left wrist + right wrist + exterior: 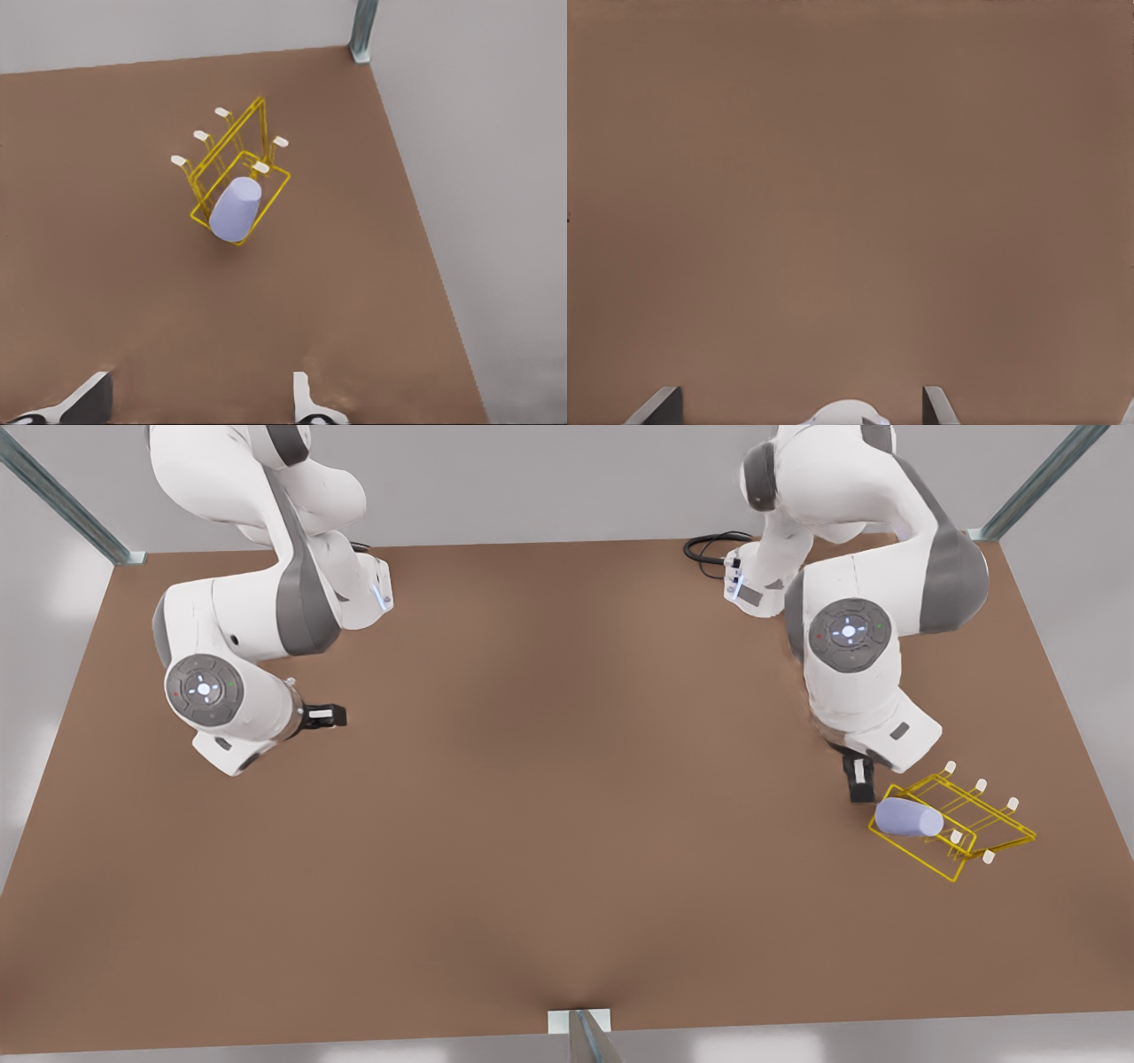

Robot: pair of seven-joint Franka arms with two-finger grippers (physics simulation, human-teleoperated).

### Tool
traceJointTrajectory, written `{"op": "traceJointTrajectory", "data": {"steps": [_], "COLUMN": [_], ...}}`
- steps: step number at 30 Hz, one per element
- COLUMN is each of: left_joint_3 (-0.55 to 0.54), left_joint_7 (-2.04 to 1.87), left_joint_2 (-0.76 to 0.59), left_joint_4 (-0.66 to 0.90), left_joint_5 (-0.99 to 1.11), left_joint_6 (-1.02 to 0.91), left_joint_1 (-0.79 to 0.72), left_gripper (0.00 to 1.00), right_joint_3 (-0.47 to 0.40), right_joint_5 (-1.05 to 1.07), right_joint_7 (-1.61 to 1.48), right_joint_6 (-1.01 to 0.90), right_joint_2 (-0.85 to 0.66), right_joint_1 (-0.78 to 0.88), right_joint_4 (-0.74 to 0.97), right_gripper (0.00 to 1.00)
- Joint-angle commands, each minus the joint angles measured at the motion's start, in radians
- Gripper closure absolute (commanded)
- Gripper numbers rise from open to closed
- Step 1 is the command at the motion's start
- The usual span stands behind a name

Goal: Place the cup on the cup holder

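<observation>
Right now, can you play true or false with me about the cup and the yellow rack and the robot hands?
1. The cup is standing upright on the table. False: it sits tilted on the cup holder.
2. The left hand is beside the cup holder, holding nothing. True.
3. The cup holder is wire, with cream-tipped prongs. True.
4. The right hand is gripping the cup. False: it waits over bare table, far from the cup.
5. The cup is red. False: it is lavender-blue.
</observation>
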Motion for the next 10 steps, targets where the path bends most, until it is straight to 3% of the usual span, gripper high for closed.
{"op": "traceJointTrajectory", "data": {"steps": [1, 2, 3, 5, 7, 10], "left_joint_3": [-0.668, -0.705, -0.697, -0.677, -0.679, -0.682], "left_joint_7": [1.654, 1.573, 1.495, 1.395, 1.194, 1.196], "left_joint_2": [-0.166, -0.275, -0.303, -0.23, -0.226, -0.217], "left_joint_4": [-0.122, -0.338, -0.397, -0.231, -0.191, -0.192], "left_joint_5": [0.118, 0.12, 0.102, 0.06, -0.026, -0.044], "left_joint_6": [-0.196, 0.005, 0.025, -0.164, -0.216, -0.219], "left_joint_1": [0.484, 0.519, 0.503, 0.488, 0.488, 0.486], "left_gripper": [0.0, 0.0, 0.0, 0.0, 0.0, 0.0], "right_joint_3": [0.001, 0.001, 0.001, 0.001, 0.001, 0.001], "right_joint_5": [-0.002, -0.002, -0.002, 0.0, 0.001, 0.001], "right_joint_7": [0.009, 0.009, 0.009, 0.009, 0.007, 0.007], "right_joint_6": [0.0, 0.0, -0.001, -0.001, -0.003, -0.001], "right_joint_2": [-0.002, -0.003, -0.003, -0.003, -0.003, -0.003], "right_joint_1": [0.0, 0.0, 0.0, 0.0, 0.0, 0.0], "right_joint_4": [0.002, 0.002, 0.002, 0.002, 0.002, 0.002], "right_gripper": [0.0, 0.0, 0.0, 0.0, 0.0, 0.0]}}
